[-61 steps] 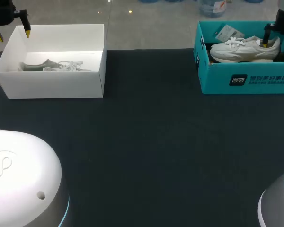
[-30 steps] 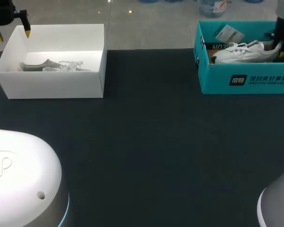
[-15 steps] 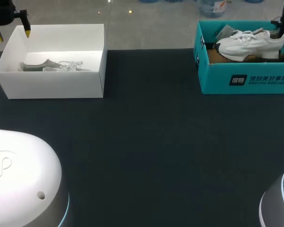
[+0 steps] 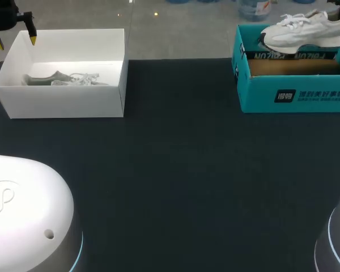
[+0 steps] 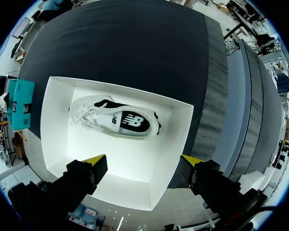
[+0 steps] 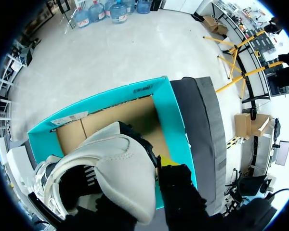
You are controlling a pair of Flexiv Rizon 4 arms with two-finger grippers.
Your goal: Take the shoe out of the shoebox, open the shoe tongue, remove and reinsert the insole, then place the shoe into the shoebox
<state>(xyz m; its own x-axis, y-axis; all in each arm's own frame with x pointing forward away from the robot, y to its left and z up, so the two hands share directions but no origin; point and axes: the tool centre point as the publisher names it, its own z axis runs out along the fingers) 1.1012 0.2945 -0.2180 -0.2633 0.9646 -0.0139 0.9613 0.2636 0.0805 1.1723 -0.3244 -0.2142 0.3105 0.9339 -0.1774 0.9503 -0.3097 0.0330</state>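
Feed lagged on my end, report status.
Right gripper shut on white shoe at the heel, held above the teal shoebox. Left gripper open over the white box. Nothing seen blocking it.

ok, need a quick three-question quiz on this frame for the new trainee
1. Short answer: where is the white shoe relative to the teal shoebox?
2. Multiple choice: the white box holds A) a second shoe, B) a loose insole, C) nothing.
3. True or false: the left gripper above the white box is open.
Key: 1 held in the air above it; 2 A; 3 true.
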